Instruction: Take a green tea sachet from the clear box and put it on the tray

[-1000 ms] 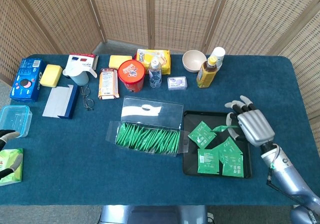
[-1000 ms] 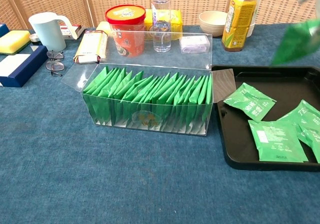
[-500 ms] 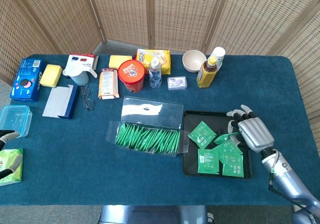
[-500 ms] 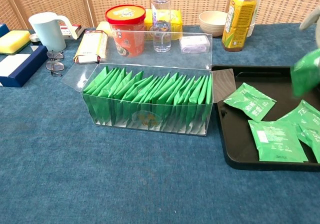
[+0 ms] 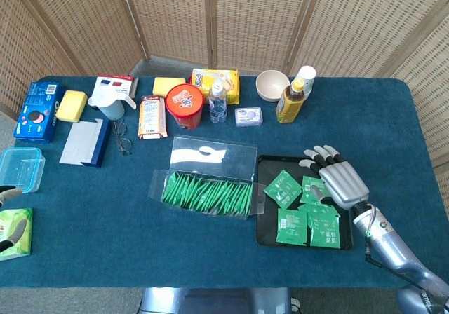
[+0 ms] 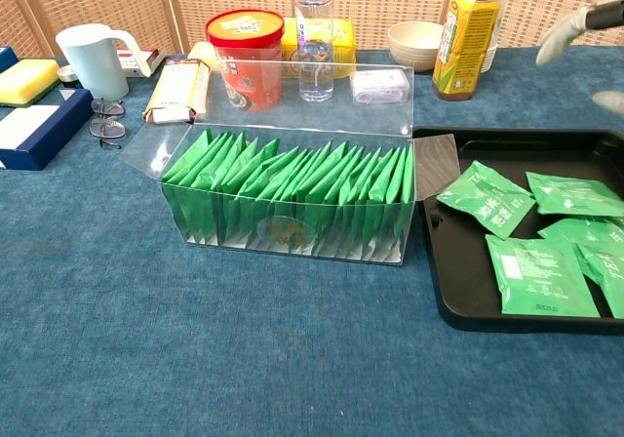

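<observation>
Sachet (image 6: 573, 192) lies flat in tray (image 5: 265, 237), just under right hand (image 5: 338, 182), fingers spread apart, empty. Clear box (image 5: 208, 191) w/ more sachets sits left of it; left hand (image 5: 8, 192) far off at surface edge, fingers' state can't tell.

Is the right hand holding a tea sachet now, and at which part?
No. The right hand is open above the tray, fingers apart, holding nothing; the newest sachet lies on the tray.

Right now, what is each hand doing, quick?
Right hand: open above the tray, fingers spread, holding nothing.
Left hand: only dark fingertips show at the table's edge by a green packet; cannot be told.
</observation>
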Controlling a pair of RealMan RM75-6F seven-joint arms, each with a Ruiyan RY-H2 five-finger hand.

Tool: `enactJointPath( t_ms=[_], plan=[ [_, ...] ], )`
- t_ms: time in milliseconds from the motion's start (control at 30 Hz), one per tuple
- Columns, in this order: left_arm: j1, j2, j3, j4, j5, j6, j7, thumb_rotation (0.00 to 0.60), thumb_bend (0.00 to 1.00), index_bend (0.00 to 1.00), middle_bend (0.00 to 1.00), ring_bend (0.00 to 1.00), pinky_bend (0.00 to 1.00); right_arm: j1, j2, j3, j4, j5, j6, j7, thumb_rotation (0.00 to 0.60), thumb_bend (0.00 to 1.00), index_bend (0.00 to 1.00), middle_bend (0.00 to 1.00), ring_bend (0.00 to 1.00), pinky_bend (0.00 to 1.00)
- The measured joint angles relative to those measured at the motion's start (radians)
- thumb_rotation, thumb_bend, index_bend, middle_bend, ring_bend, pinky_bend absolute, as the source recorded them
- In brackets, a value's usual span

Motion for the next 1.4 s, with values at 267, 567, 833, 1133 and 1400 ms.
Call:
enactJointPath(
  t_ms=[267,567,833,1133,1400],
  plan=[
    [0.016,-0.001,0.025,0.004,-0.021,-0.023,0.013,0.600,0.31,0.26,0.25,0.19,0.30,-0.035,-0.012,0.020,-0.042,0.061,0.087,-0.099,0.600,0.49,0.22,0.11,0.04,0.03],
    [0.041,-0.035,0.042,0.044,-0.037,-0.023,0.028,0.600,0.31,0.26,0.25,0.19,0.30,-0.142,-0.042,0.006,-0.096,0.088,0.275,-0.231,0.600,0.51,0.28,0.13,0.06,0.03],
    [0.072,-0.078,0.059,0.095,-0.060,-0.020,0.025,0.600,0.31,0.26,0.25,0.19,0.30,-0.269,-0.067,-0.050,-0.105,0.046,0.416,-0.255,0.600,0.51,0.30,0.16,0.07,0.03],
    [0.099,-0.101,0.082,0.100,-0.057,-0.020,0.000,0.600,0.31,0.26,0.25,0.19,0.30,-0.404,-0.071,-0.114,-0.119,0.002,0.535,-0.256,0.600,0.51,0.30,0.16,0.07,0.03],
    [0.084,-0.108,0.071,0.084,-0.030,-0.022,0.020,0.600,0.31,0.26,0.25,0.19,0.30,-0.453,-0.059,-0.117,-0.120,-0.036,0.559,-0.226,0.600,0.51,0.30,0.16,0.07,0.03]
  ],
)
